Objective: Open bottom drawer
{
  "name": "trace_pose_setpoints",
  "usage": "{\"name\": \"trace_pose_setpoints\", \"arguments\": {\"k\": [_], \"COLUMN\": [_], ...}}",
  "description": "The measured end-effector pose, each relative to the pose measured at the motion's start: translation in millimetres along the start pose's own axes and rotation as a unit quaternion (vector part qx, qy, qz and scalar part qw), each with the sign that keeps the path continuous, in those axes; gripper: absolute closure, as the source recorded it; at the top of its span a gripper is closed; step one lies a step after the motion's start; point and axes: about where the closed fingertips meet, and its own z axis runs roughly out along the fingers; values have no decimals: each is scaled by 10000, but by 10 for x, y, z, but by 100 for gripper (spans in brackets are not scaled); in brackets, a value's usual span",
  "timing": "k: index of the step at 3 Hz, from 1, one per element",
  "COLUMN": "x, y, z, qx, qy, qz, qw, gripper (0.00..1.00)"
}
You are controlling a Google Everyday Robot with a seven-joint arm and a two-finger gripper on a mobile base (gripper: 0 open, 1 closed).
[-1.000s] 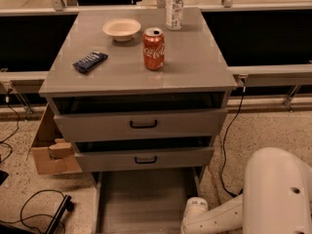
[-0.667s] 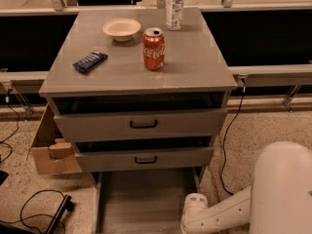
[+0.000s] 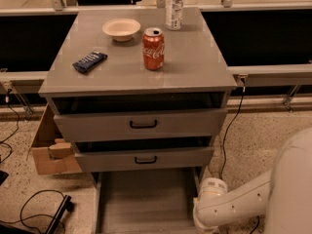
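Observation:
The bottom drawer (image 3: 146, 199) of the grey cabinet is pulled far out, and its plain grey tray shows below the two upper drawers. Its front panel and handle are cut off by the frame's lower edge. My white arm (image 3: 229, 206) reaches in from the lower right, its wrist beside the tray's right wall. The gripper itself is below the frame and out of view. The top drawer (image 3: 141, 124) and the middle drawer (image 3: 145, 159) each stand slightly open, with black loop handles.
On the cabinet top (image 3: 195, 57) stand a red cola can (image 3: 153, 48), a white bowl (image 3: 121, 29), a plastic bottle (image 3: 174, 6) and a dark snack bar (image 3: 89, 61). A cardboard box (image 3: 51, 147) sits on the floor at the left. Black cables (image 3: 34, 208) lie at lower left.
My arm has risen and shifted a little to the right; the bottom drawer stays pulled out. The things on the cabinet top have not moved.

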Motion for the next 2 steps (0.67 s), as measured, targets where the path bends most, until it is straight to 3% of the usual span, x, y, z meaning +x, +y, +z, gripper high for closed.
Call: {"name": "trace_pose_setpoints", "arguments": {"k": [1,2], "x": [346,555], "y": [-68,92], "z": [-598,-1196], "qx": [152,475], "qy": [318,376], "qz": [43,203], "qw": [9994,9980], "gripper": [0,0]}}
